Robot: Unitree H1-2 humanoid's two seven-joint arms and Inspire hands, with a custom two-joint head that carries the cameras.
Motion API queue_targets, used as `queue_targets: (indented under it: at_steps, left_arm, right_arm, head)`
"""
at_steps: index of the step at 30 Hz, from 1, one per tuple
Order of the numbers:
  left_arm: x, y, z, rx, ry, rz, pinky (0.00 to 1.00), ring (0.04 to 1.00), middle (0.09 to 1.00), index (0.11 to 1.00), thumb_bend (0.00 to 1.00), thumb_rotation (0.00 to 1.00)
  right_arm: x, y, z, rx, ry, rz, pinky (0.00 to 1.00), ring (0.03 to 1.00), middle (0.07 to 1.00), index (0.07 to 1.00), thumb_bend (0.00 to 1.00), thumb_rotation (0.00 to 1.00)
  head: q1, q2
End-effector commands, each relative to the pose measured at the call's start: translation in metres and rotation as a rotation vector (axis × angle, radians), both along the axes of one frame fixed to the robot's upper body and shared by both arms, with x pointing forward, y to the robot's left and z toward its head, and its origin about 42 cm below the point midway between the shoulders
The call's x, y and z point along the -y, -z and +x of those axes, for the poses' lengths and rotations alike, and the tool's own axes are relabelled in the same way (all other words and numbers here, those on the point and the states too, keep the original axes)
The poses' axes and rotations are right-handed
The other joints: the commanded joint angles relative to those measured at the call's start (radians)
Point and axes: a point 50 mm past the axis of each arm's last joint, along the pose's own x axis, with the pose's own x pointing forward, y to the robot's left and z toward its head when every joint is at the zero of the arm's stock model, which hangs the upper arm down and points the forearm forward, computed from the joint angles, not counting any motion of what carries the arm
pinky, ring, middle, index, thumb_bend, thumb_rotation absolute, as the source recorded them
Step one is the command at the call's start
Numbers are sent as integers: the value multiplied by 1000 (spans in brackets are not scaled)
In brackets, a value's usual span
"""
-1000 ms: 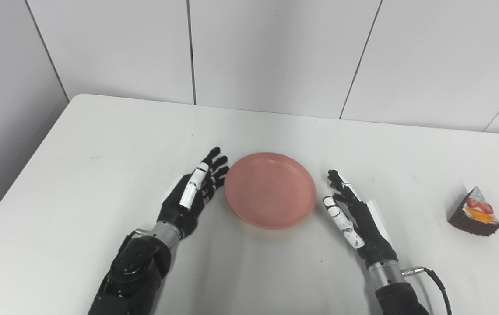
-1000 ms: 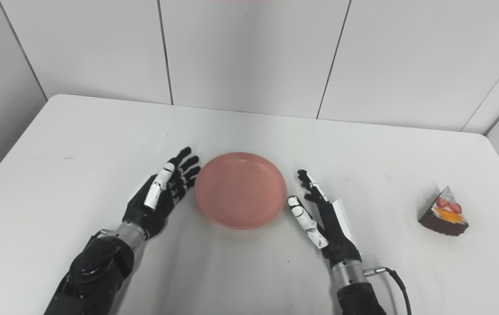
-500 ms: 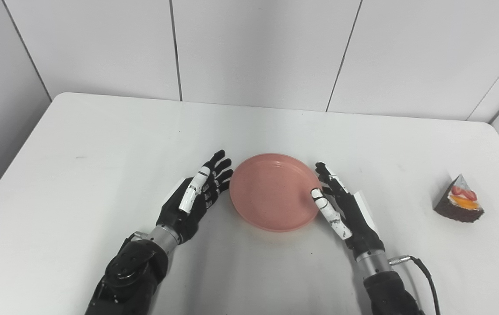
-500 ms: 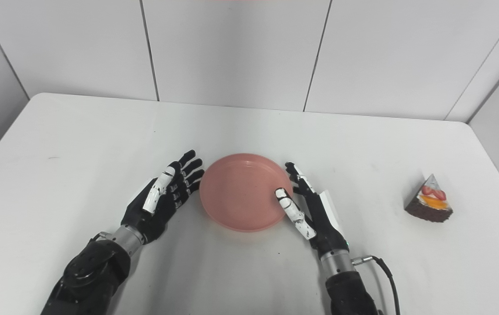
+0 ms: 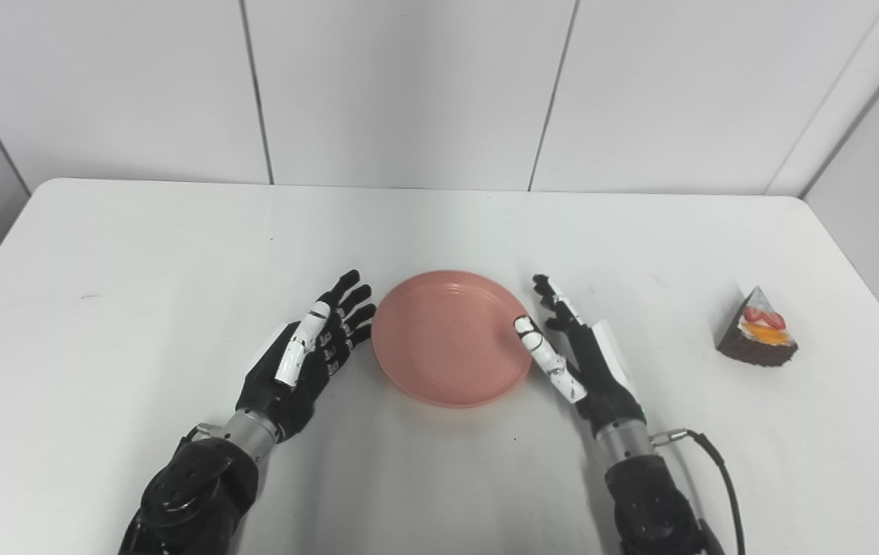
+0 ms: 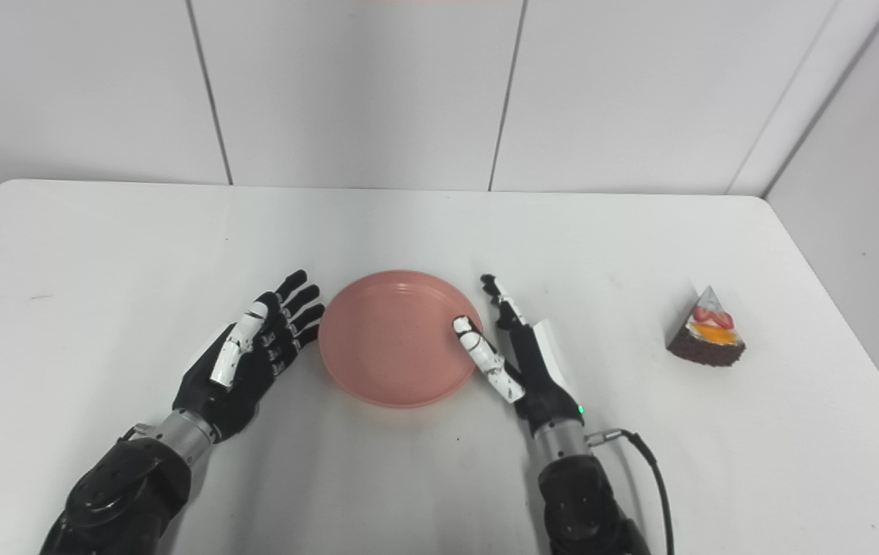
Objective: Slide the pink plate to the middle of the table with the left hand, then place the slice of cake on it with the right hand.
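Pink round plastic plate (image 5: 447, 339) sits flat near the middle of your white counter (image 5: 139, 254), empty. Your left robot hand (image 5: 308, 354) lies just beside its left rim, fingers spread and released, holding nothing. Your right robot hand (image 5: 574, 354) stands on edge at the plate's right rim, also released, with its white-tipped thumb (image 5: 540, 351) reaching over the rim. You see the wedge-shaped chocolate cake slice with fruit on top (image 5: 758, 339) well apart, resting on the counter near the right edge.
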Motion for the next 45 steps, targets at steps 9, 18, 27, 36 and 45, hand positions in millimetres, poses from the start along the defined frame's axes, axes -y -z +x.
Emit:
queue_targets:
  at_steps: [9,18,27,36,45]
  left_arm:
    - [-25,43,-11,-155,-7,31,925,942,963,950,412,942]
    - [-45,59,-7,-160,-13,8,908,930,954,941,423,926]
    - [-61,72,0,-172,-20,12,888,913,934,920,442,907]
    - [-71,79,4,-189,-32,-9,881,895,910,892,449,902]
    - [-82,81,6,-194,-39,5,859,885,903,889,454,903]
  right_arm:
    - [15,-66,10,335,125,-185,797,889,938,947,743,918]
    - [52,-109,6,496,298,-294,760,878,944,950,893,822]
    - [87,-142,-7,492,452,-426,750,900,970,993,966,722]
    - [127,-144,-8,335,627,-526,783,913,980,1000,1000,713]
    - [159,-128,-9,172,713,-527,803,949,998,1000,1000,699]
  head:
    - [-136,-65]
    - [-243,-117]
    - [-306,-153]
    - [-347,-163]
    - [-377,-158]
